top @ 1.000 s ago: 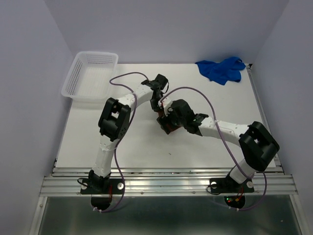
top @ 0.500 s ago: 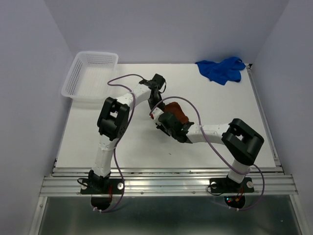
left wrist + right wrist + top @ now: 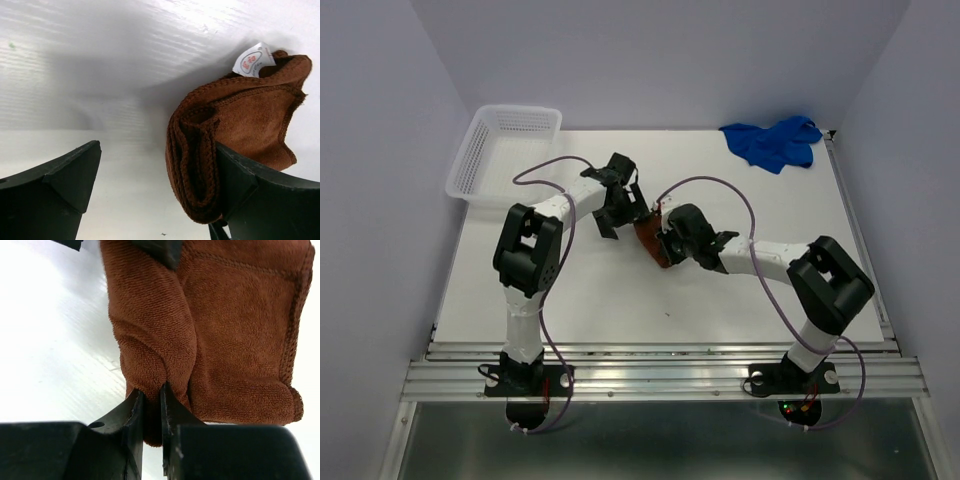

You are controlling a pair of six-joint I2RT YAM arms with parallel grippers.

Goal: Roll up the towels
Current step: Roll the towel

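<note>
A brown towel [image 3: 649, 238] lies folded and bunched in the middle of the table. My right gripper [image 3: 151, 395] is shut on a fold at its near edge [image 3: 150, 335], the cloth pinched between the two black fingers. My left gripper [image 3: 155, 175] stands open just left of the towel, whose rolled edge [image 3: 195, 165] leans against its right finger [image 3: 250, 190]. The towel's white label [image 3: 251, 60] shows at its far end. A blue towel [image 3: 772, 141] lies crumpled at the back right corner.
A white plastic basket [image 3: 505, 155] stands at the back left of the table. The table's right edge rail [image 3: 860, 240] runs close to the blue towel. Both arms' cables loop above the table's middle.
My left gripper has opened wide and let go of the brown towel, shifting left. My right gripper has closed on the towel's near fold.
</note>
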